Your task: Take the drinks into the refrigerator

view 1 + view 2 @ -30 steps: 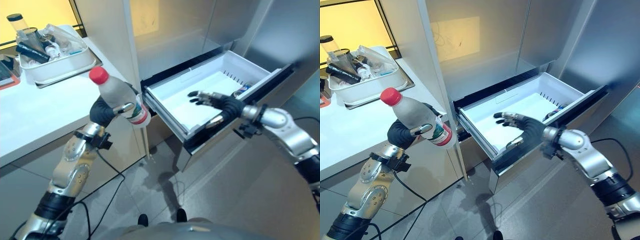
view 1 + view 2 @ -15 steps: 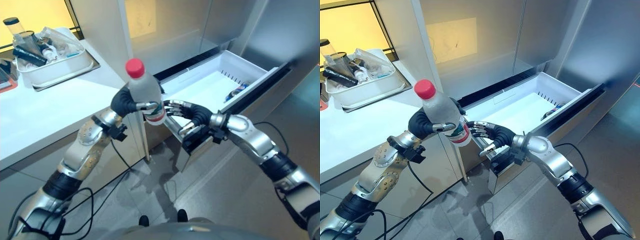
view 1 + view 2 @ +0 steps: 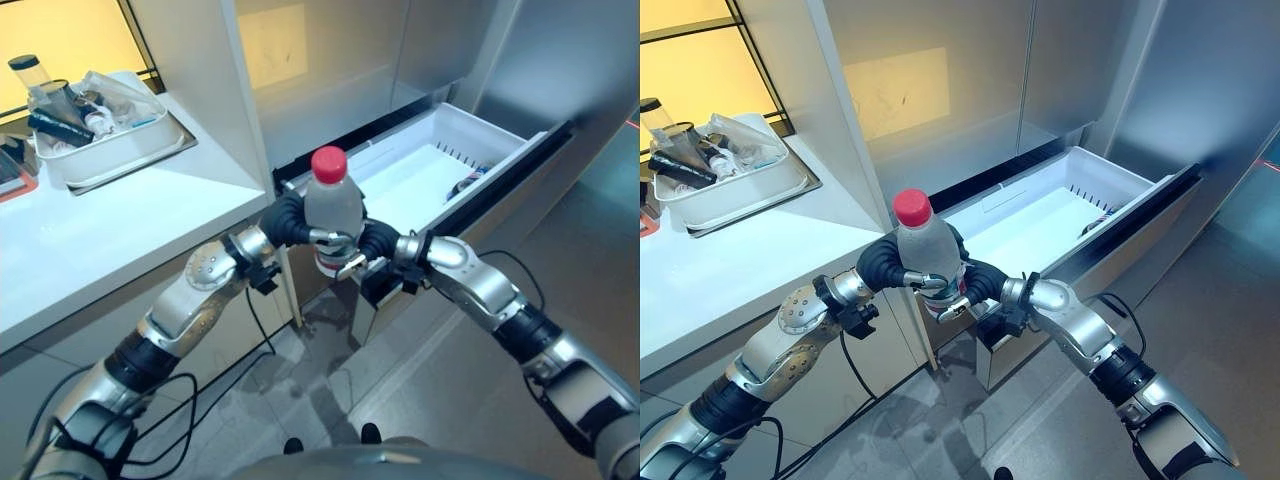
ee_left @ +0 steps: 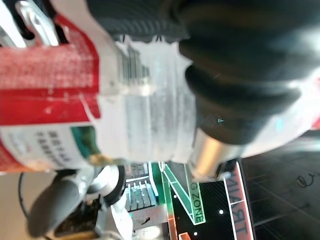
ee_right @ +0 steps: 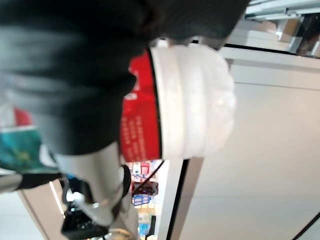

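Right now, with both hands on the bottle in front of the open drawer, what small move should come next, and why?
Probably the right hand should close on the bottle. The bottle stands upright between both hands, the right hand still open around its lower part, so this looks like a handover. The open drawer lies on the right arm's side, with a can at its far end.

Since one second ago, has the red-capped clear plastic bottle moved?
Yes. The bottle moved right, from beside the white counter to the open drawer's front corner.

Both arms reach in to meet at center; left hand [image 3: 287, 219] and right hand [image 3: 377, 240] curl around the bottle [image 3: 332, 212].
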{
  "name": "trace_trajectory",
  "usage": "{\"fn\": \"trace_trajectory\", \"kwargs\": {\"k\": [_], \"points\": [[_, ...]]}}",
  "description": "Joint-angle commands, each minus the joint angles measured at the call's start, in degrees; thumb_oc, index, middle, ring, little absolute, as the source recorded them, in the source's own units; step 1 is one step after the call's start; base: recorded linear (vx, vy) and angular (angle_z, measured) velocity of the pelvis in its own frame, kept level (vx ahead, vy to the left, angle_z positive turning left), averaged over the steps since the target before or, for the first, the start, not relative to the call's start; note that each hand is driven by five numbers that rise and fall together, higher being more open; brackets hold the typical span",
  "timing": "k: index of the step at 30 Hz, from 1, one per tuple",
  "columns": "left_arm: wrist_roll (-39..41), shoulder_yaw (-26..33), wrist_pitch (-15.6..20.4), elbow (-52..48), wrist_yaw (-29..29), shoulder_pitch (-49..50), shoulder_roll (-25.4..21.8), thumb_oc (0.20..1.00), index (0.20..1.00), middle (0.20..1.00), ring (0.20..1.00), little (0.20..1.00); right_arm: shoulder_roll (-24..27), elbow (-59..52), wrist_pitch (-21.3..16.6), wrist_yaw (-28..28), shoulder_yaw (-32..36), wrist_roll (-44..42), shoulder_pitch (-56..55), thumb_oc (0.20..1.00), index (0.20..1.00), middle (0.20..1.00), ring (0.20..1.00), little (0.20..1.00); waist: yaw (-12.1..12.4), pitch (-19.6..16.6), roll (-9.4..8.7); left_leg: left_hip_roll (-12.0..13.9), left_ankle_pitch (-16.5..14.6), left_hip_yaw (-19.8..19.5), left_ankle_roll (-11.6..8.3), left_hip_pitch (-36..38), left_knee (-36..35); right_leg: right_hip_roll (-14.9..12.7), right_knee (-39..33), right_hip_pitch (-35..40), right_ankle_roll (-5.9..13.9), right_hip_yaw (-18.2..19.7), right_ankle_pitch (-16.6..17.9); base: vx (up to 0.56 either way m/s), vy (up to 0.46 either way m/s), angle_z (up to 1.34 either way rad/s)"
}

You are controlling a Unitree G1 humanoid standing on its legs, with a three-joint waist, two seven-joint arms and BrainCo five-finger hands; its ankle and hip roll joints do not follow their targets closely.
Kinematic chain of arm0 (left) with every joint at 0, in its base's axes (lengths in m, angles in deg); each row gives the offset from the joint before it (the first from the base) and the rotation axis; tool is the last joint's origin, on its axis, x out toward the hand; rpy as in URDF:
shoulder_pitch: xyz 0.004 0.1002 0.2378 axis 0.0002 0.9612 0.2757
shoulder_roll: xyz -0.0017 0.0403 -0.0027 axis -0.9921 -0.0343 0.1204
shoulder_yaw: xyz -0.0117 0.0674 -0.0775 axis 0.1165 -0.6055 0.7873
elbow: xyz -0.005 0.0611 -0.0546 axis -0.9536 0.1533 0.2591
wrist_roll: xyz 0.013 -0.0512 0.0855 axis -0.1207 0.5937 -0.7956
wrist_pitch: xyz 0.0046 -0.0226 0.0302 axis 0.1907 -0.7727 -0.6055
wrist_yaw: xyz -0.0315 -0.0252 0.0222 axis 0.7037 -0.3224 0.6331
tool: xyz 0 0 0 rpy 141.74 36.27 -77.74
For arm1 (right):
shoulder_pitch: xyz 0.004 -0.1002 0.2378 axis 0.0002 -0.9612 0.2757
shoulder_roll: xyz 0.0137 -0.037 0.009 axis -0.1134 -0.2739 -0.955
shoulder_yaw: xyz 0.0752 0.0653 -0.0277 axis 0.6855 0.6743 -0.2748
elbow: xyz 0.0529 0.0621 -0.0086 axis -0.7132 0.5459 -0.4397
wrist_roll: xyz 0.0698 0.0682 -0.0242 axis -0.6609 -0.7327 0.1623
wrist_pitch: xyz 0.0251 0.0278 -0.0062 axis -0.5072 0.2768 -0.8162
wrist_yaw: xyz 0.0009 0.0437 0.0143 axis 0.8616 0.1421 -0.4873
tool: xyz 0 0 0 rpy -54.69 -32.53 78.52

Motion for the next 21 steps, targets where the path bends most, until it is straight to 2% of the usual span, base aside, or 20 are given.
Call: {"fn": "trace_trajectory", "kwargs": {"k": [1, 8, 9, 10, 11, 21], "points": [[1.1, 1.0, 4.0, -0.2, 0.2, -9.1, 3.7, 0.200, 0.200, 0.200, 0.200, 0.200, -3.1, -1.1, -3.3, 0.4, -0.6, -0.9, 4.3, 1.000, 1.000, 1.000, 1.000, 1.000, 0.1, -3.0, -1.34, 0.2, -8.0, -0.9, 0.57, 3.4, 2.5, -2.2, 1.7, 3.9, 2.78, -2.4, -6.2, 0.00, 0.000, 0.00], [0.2, 1.6, 3.8, 0.1, -0.4, -8.0, 5.6, 0.200, 0.200, 0.200, 0.200, 0.200, -4.7, -2.3, -3.6, 0.7, 0.0, -0.9, 3.6, 1.000, 1.000, 1.000, 1.000, 1.000, 0.0, -3.0, -1.28, 0.1, -8.1, -0.8, 0.69, 3.5, 2.6, -2.1, 1.5, 4.1, 2.72, -2.2, -6.3, 0.00, 0.000, 0.00], [0.0, 1.7, 3.7, 0.2, -0.3, -7.8, 5.7, 0.200, 0.200, 0.200, 0.200, 0.200, -4.8, -2.8, -3.4, 0.5, 0.0, -1.3, 3.4, 0.818, 0.818, 0.818, 0.818, 0.818, 0.0, -3.0, -1.31, 0.2, -8.1, -0.8, 0.70, 3.5, 2.6, -2.1, 1.5, 4.0, 2.73, -2.2, -6.3, 0.00, 0.000, 0.00], [-0.2, 1.8, 3.8, 0.3, -0.3, -7.7, 5.8, 0.200, 0.200, 0.200, 0.200, 0.200, -4.9, -3.0, -3.3, 0.4, 0.1, -1.5, 3.2, 0.354, 0.354, 0.354, 0.354, 0.354, -0.1, -3.0, -1.32, 0.2, -8.1, -0.9, 0.70, 3.6, 2.6, -2.1, 1.5, 4.0, 2.74, -2.2, -6.3, 0.00, 0.000, 0.00], [-0.4, 2.0, 3.8, 0.4, -0.4, -7.6, 5.9, 0.200, 0.200, 0.200, 0.200, 0.200, -4.8, -3.5, -3.2, 0.1, 0.1, -1.6, 3.0, 0.200, 0.200, 0.200, 0.200, 0.200, -0.1, -3.0, -1.32, 0.2, -8.1, -0.9, 0.70, 3.6, 2.6, -2.1, 1.6, 4.1, 2.73, -2.3, -6.4, 0.00, 0.000, 0.00], [-1.1, 2.4, 4.3, 1.0, -1.2, -6.8, 8.0, 0.200, 0.200, 0.200, 0.200, 0.200, -5.5, -4.4, -2.0, -0.9, -0.8, -4.0, 1.8, 0.200, 0.200, 0.200, 0.200, 0.200, 0.0, -2.9, -1.45, 0.3, -7.8, -1.4, 0.62, 3.6, 2.4, -2.1, 1.6, 4.4, 2.59, -2.8, -6.6, 0.00, 0.000, 0.00]]}}
